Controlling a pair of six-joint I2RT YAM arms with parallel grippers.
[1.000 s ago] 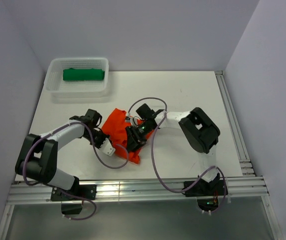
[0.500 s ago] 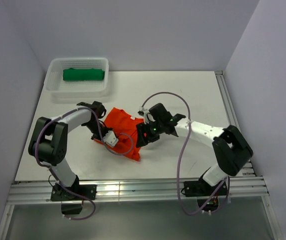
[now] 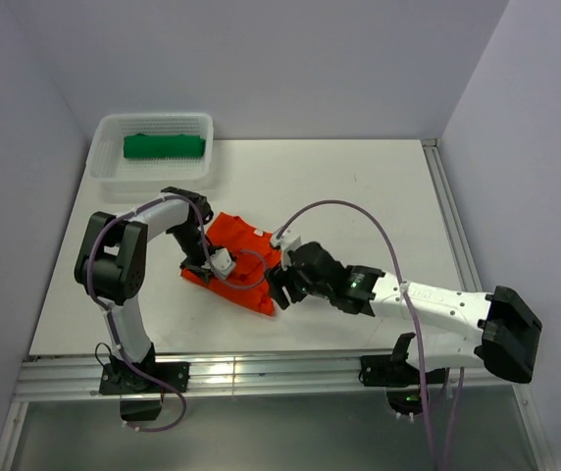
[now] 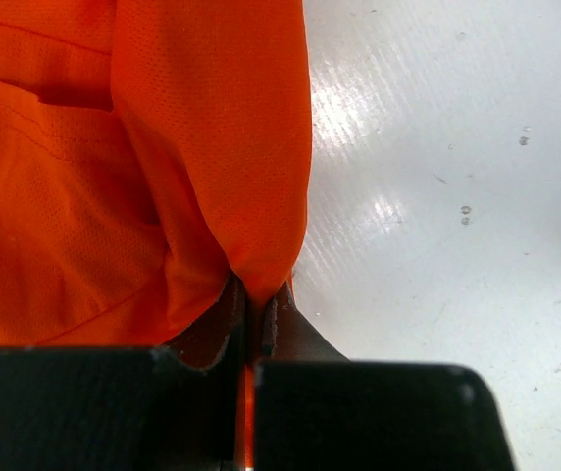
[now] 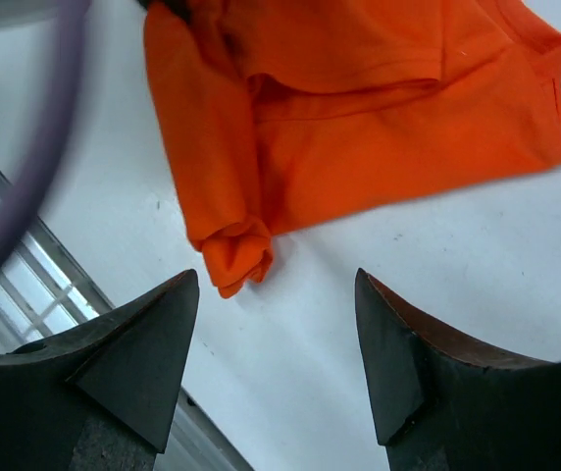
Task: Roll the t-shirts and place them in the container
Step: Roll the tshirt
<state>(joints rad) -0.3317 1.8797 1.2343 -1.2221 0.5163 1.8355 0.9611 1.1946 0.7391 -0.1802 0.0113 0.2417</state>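
Right arm has swung out and up since a second ago, its claw (image 3: 279, 285) now just off the orange shirt (image 3: 244, 240), which lies mid-table (image 3: 379, 196). Green shirt (image 3: 164, 146) sits rolled in the basket (image 3: 104, 169). Left wrist: left claw (image 4: 256, 312) is clamped on an orange fold. Right wrist: the claw's fingers (image 5: 153, 343) stand apart above the table, holding nothing, near the shirt's bunched corner.

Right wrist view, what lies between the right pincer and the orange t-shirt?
Only bare white table: the right pincer stands open just short of the orange t-shirt, touching nothing. The right wrist view shows it.
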